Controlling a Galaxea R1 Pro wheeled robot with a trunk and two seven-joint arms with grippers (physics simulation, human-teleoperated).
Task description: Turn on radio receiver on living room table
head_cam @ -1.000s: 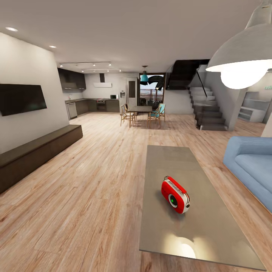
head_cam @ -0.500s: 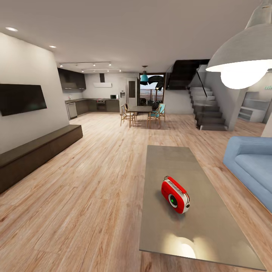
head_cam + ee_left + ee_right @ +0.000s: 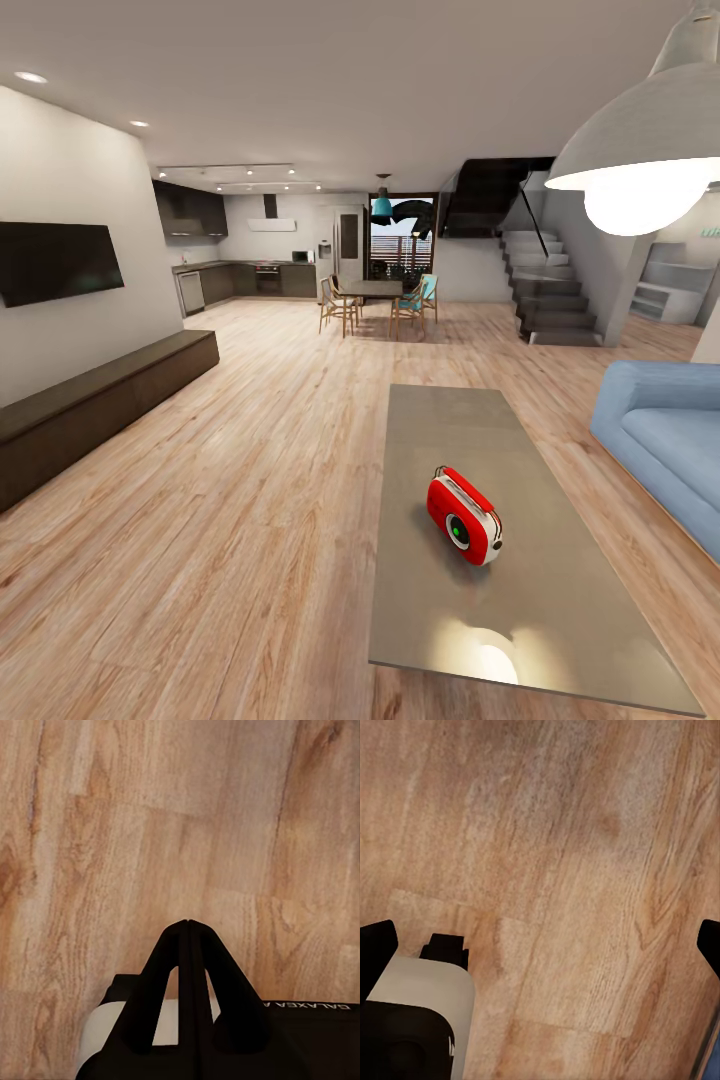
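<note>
The radio receiver (image 3: pixel 464 516) sits in the lower right-centre of the head view, lying on the grey top of the table (image 3: pixel 455 425), closer to the table's near end than its far end and roughly midway across its width, with its white end panel and round dial turned toward the lower right of the frame and its thin handle running along the top. It looks like a small, rigid, smooth-shelled object, probably light, so a push on the dial or a button could slide or tip it on the flat glossy top; steadying it from the opposite side, or pressing straight down through its body, seems the safer way to act on it. The thin handle is the obvious place to pinch if it has to be lifted, while the rounded red body offers less sure purchase and may slip. The blue sofa (image 3: pixel 672 440) lies at the right edge, just beside the table, and the white pendant lamp (image 3: pixel 640 150) hangs at the upper right. In the left wrist view the left gripper (image 3: pixel 187 924) points down at the wood floor (image 3: pixel 150 832) with its two dark fingers meeting at the tips, holding nothing. In the right wrist view the right gripper (image 3: pixel 540 945) has its fingers (image 3: pixel 376 943) spread wide, at opposite edges of the frame, with bare floor between them
</note>
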